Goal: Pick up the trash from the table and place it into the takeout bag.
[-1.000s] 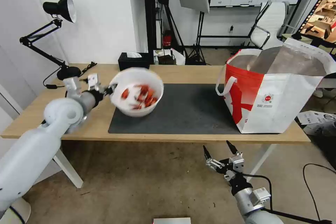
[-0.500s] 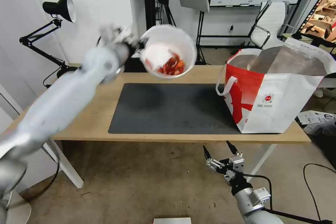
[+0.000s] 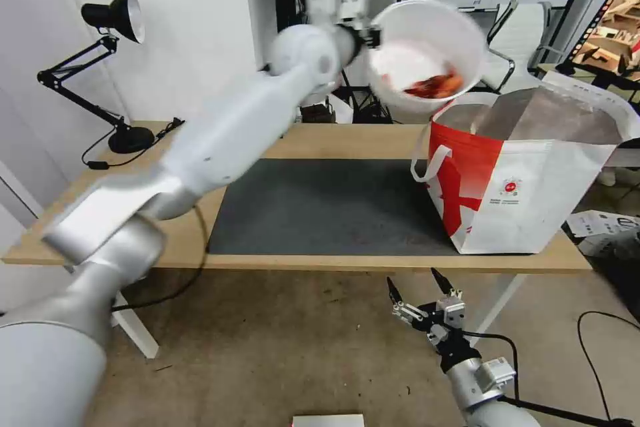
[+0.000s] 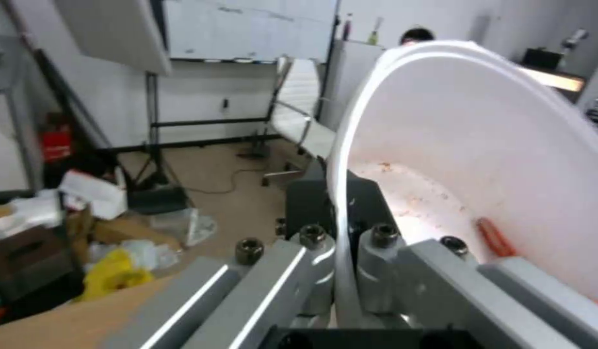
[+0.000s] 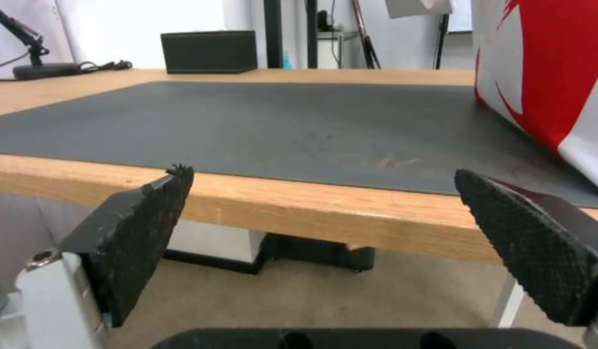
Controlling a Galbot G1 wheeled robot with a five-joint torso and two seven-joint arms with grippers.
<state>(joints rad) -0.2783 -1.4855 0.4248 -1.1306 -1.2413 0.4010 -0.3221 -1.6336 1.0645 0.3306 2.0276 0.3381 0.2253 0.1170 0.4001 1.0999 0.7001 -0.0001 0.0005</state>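
While the left claw (image 3: 369, 37) pinches the bowl's (image 3: 427, 53) rim just above the takeout bag (image 3: 527, 173), lowering it inside seems next; the right claw (image 3: 423, 293) waits spread in front of the bench (image 3: 347, 140).

1. Left gripper (image 3: 371, 37) — motion-blurred in the head view; fingertips hidden behind the bowl (image 3: 427, 53) rim it clamps.
2. Crayfish shells (image 3: 435, 85) smeared, single pieces unreadable.
3. Takeout bag (image 3: 527, 173) — right side cut by the frame edge; inside mostly hidden by its walls.
4. Black tissue box (image 5: 209, 51) hidden behind the left arm in the head view.
5. Left wrist view: bowl (image 4: 480, 160) cut off at the right edge.
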